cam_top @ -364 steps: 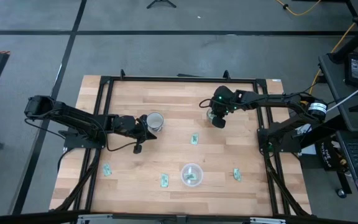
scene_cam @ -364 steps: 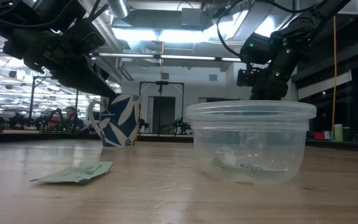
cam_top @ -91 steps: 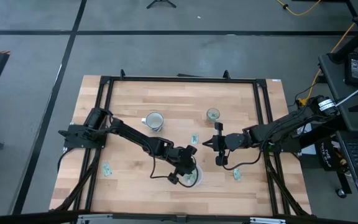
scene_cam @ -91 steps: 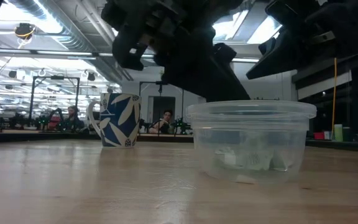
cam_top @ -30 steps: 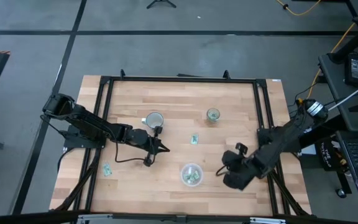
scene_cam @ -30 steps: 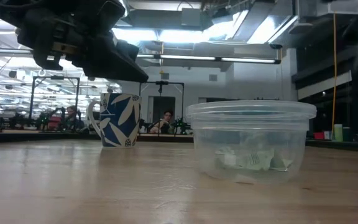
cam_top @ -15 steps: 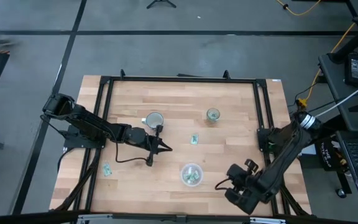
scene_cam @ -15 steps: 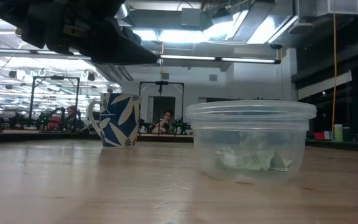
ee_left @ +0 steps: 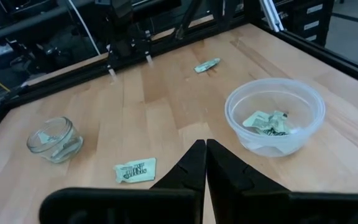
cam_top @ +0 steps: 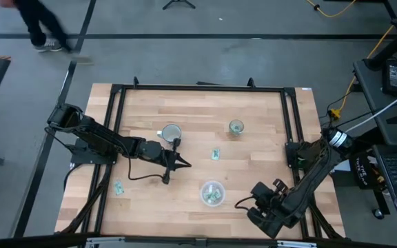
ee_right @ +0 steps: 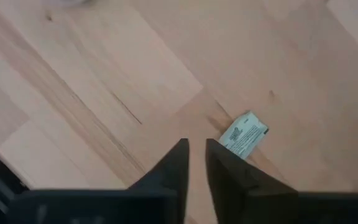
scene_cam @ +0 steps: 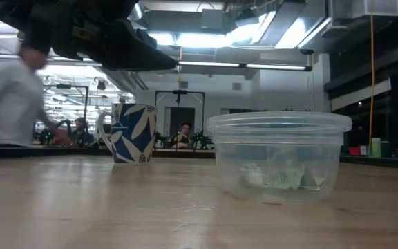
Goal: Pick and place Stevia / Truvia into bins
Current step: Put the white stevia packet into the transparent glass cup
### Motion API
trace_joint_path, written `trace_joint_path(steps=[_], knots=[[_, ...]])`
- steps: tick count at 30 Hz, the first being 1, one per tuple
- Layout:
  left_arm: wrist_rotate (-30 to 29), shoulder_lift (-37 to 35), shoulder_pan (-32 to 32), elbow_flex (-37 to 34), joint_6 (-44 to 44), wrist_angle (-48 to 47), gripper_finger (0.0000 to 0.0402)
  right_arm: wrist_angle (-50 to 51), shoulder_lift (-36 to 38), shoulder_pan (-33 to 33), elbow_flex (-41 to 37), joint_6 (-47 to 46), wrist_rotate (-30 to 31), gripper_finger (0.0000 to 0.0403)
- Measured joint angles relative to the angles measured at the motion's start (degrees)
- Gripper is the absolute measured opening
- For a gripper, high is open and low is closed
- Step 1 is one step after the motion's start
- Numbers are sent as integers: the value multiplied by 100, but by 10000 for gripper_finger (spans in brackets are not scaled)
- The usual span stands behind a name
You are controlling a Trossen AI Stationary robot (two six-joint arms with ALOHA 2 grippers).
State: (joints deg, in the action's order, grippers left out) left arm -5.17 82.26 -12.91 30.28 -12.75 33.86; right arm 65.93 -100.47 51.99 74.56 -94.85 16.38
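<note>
While the left gripper (cam_top: 185, 164) hangs mid-table with fingers pressed together, the right gripper (ee_right: 196, 149) hovers, fingers slightly parted, beside a green-and-white paper sachet (ee_right: 243, 134) on the wooden table (cam_top: 191, 114). More sachets lie in the round clear plastic container (ee_left: 275, 116) and the small glass cup (ee_left: 54, 139).

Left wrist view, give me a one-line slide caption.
Left gripper shut above the table, facing a plastic container of sachets, a loose sachet and a glass cup.

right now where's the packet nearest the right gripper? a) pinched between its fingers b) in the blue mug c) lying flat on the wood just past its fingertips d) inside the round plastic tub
c: in the right wrist view the sachet lies flat on the bare table just beyond the right gripper, whose fingers hold nothing.
</note>
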Motion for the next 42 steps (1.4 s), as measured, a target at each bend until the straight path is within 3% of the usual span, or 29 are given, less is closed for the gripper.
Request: trace_joint_path(steps=[7, 13, 27, 32, 42], knots=[[2, 0, 0, 0, 2, 116, 8, 70, 0, 0, -3, -740, -55, 139], [3, 0, 0, 0, 3, 115, 8, 36, -64, -1, -159, -994, -348, 175], [4, 0, 0, 0, 4, 114, 8, -994, -74, -2, -1059, -1156, -477, 181], [4, 0, 0, 0, 4, 114, 8, -1160, -74, -2, -1254, -1298, -782, 181], [-31, 0, 0, 0, 4, 114, 8, -1380, -74, -2, -1514, -1295, -789, 181]])
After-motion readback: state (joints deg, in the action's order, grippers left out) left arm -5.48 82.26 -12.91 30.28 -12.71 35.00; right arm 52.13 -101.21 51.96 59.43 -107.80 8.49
